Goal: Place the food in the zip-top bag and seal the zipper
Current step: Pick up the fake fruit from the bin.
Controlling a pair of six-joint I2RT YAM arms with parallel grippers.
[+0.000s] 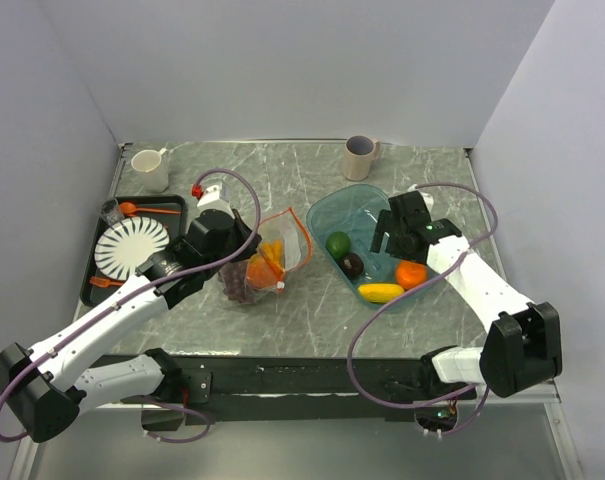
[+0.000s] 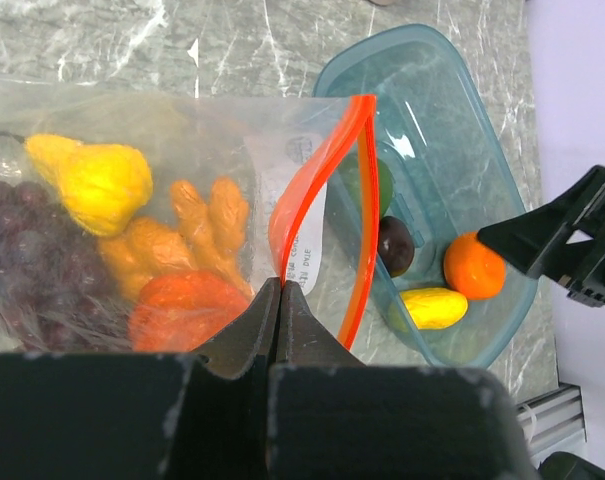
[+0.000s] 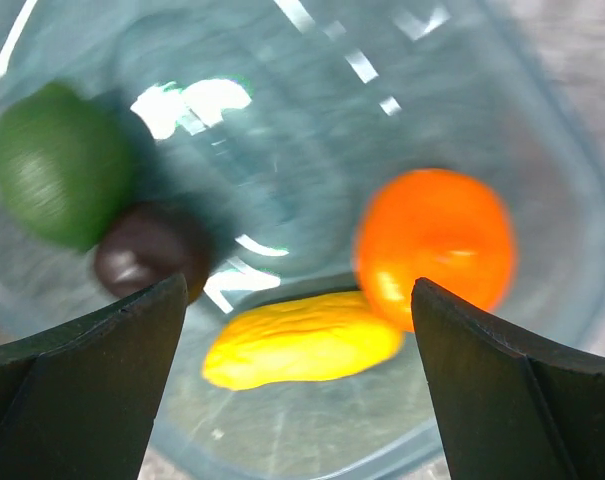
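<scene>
- Closest to my left wrist lens, the left gripper (image 2: 280,300) has its fingers pressed together, pinching the near lip of the zipper (image 2: 363,210) where that orange-red strip bows apart.
- Far left on the table I see a black tray (image 1: 177,215) carrying a white ribbed plate (image 1: 132,248), an orange spoon (image 1: 142,209) and an orange fork (image 1: 104,282). A white cup (image 1: 149,168) stands behind it.
- Just right of the tray lies the zip-top bag (image 2: 182,130), its mouth gaping toward the bowl.
- Inside the bag I can make out a grape bunch (image 2: 22,240), a yellow pear-shaped fruit (image 2: 97,180) and orange bits (image 2: 182,240).
- Beside the bag's mouth sits the teal bowl (image 1: 327,205), and a mug (image 1: 361,157) stands behind it.
- The bowl holds an avocado (image 1: 338,243), a plum (image 1: 353,265), a long yellow fruit (image 1: 381,292) and an orange (image 1: 411,273).
- Over the bowl's right half hangs the right gripper (image 3: 297,295), jaws spread wide with nothing between them. Its wrist view is blurred, though the yellow fruit and the orange are plain below the gap.
</scene>
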